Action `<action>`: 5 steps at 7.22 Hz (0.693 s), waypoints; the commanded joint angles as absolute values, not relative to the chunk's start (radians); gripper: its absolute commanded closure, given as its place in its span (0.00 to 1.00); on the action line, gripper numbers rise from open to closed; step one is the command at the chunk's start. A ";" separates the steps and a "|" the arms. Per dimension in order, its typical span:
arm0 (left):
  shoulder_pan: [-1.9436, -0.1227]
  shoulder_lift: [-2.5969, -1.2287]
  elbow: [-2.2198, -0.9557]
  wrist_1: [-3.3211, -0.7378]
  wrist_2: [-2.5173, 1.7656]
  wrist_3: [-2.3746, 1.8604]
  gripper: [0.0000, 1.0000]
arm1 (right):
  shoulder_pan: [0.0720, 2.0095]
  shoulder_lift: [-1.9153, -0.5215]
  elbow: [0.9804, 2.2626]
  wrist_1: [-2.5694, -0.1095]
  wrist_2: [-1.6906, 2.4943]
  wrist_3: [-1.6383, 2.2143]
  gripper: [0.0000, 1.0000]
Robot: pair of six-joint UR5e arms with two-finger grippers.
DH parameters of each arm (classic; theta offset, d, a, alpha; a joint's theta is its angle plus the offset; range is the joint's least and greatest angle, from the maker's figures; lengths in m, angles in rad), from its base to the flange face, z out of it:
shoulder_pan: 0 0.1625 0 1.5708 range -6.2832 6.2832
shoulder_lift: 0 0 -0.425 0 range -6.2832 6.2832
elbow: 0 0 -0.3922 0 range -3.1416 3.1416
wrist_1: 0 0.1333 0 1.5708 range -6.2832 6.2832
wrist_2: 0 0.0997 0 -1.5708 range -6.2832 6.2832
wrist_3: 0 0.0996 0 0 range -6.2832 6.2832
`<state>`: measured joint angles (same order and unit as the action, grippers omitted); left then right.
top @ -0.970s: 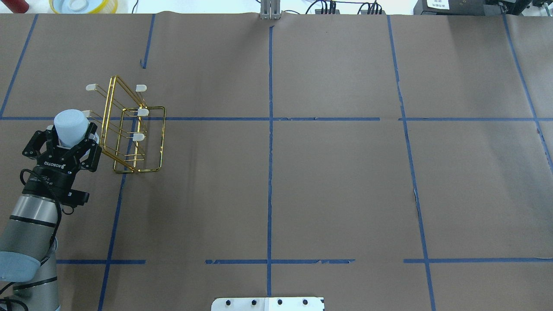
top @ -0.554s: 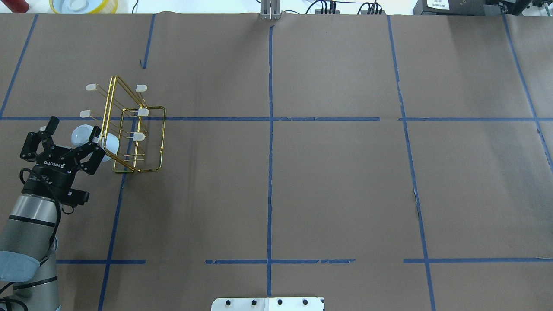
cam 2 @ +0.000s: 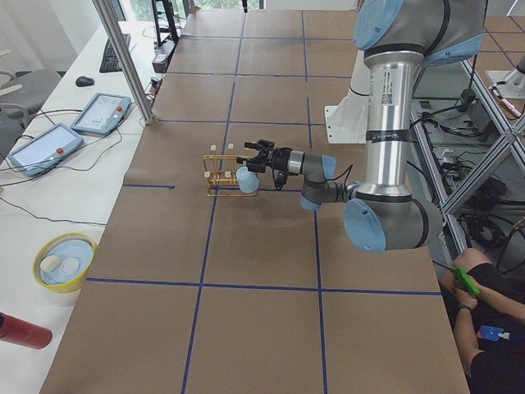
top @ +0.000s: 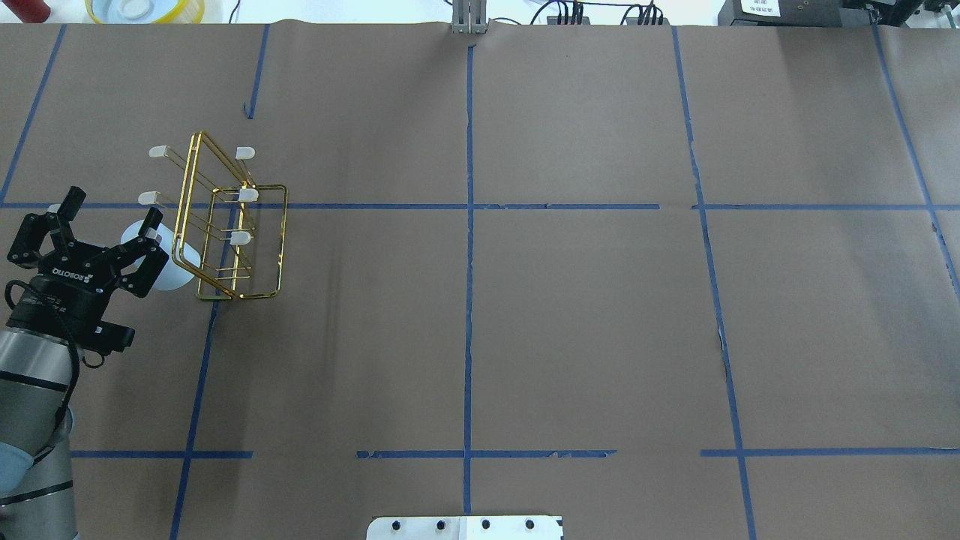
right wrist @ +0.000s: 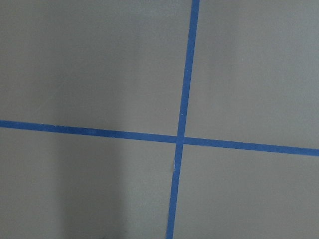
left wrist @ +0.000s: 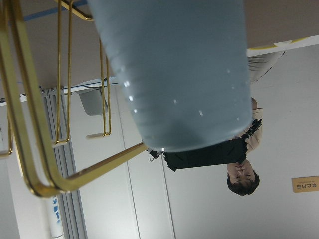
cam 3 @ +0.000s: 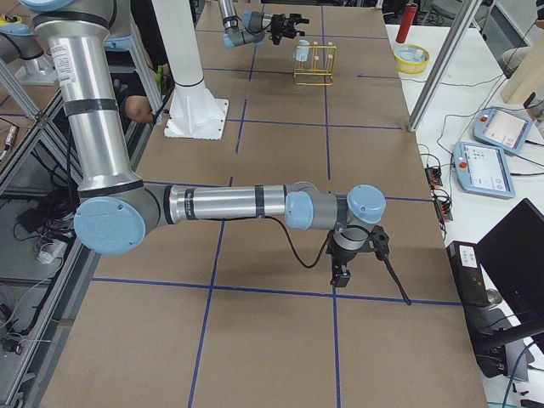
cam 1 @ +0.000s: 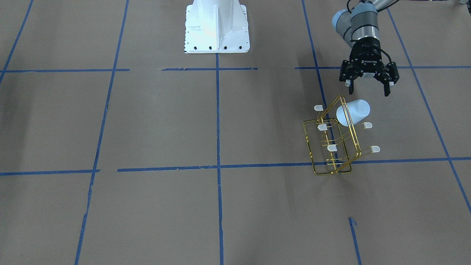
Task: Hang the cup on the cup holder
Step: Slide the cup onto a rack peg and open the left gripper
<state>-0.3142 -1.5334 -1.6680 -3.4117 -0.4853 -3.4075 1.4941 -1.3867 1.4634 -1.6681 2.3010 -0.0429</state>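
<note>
The left gripper (cam 1: 368,90) was held with its jaws spread wide and nothing gripped between them. The cup (cam 1: 354,111) was seen hung tilted on a prong of the cup holder (cam 1: 332,148), just ahead of the fingertips and apart from them. Whether the right gripper (cam 3: 370,285) was spread or closed could not be told.

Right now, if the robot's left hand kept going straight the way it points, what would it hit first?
Most likely the cup, sitting on the gold rack just ahead of the open left hand, though depth is unclear.
</note>
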 commanded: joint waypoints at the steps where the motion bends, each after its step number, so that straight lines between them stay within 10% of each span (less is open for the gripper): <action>1: -0.366 -1.474 -1.759 -3.364 -0.585 -3.227 0.00 | 1.493 -1.387 1.463 -1.667 2.301 -0.043 0.00; 5: -0.534 -1.387 -1.815 -3.364 -0.868 -2.616 0.00 | 1.494 -1.387 1.463 -1.667 2.301 -0.043 0.00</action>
<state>-0.4474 -1.4181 -1.8006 -3.3676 -0.7432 -2.8046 1.4938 -1.3867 1.4634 -1.6676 2.3010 -0.0430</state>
